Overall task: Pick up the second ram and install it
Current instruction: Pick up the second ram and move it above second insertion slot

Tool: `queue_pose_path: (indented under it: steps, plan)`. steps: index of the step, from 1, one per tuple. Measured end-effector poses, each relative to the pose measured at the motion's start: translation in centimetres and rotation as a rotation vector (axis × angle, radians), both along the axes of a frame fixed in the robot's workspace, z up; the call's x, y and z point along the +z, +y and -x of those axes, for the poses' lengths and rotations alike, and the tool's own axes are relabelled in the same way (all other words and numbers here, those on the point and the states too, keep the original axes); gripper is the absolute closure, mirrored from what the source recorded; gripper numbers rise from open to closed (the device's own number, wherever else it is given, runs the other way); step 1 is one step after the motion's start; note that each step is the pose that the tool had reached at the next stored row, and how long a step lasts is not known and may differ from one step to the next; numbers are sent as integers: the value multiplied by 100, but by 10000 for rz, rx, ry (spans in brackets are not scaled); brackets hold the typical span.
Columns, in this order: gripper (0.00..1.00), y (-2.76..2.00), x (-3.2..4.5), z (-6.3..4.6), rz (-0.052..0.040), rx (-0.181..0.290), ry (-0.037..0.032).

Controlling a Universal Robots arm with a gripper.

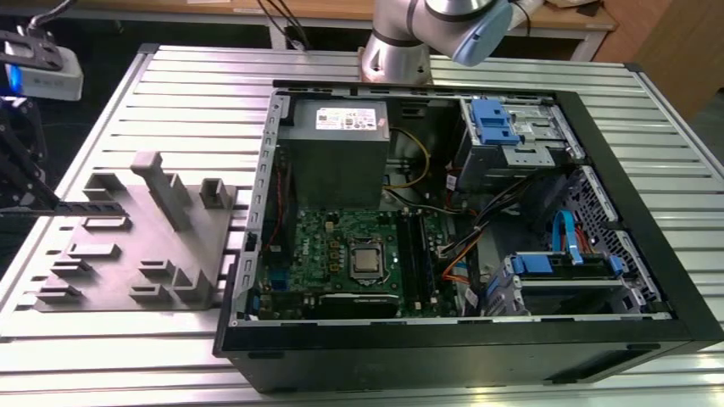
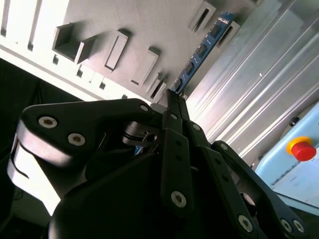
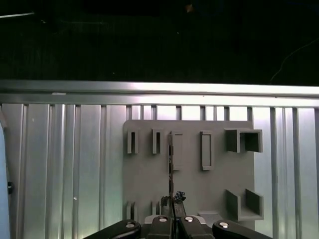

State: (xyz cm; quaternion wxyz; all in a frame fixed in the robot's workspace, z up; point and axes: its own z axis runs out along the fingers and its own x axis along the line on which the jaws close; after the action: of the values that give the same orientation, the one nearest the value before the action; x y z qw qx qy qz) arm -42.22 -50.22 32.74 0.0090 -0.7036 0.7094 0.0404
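Spanning the scene, a slatted metal desk (image 1: 136,356) carries an open computer case (image 1: 453,356). A grey slotted holder plate (image 1: 125,250) lies just beside the case, on the exterior view's left. In the second wrist view the end effector (image 2: 174,102) is pinched tight on one end of the second ram (image 2: 202,50), a thin blue stick. The ram's far end is above the holder, clear of the slots.

A: What has the tool (image 3: 173,216) got?
B: A thin memory stick (image 3: 171,169), seen edge-on, pinched at one end.
A: And behind it?
B: A grey slotted holder (image 3: 199,189) lying on the ribbed metal counter (image 3: 65,159).
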Motion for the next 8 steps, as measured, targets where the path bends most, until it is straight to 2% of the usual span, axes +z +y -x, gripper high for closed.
queue_pose_path:
  steps: [8]
  plan:
    - [92,0,181,0,-3,0,-2]
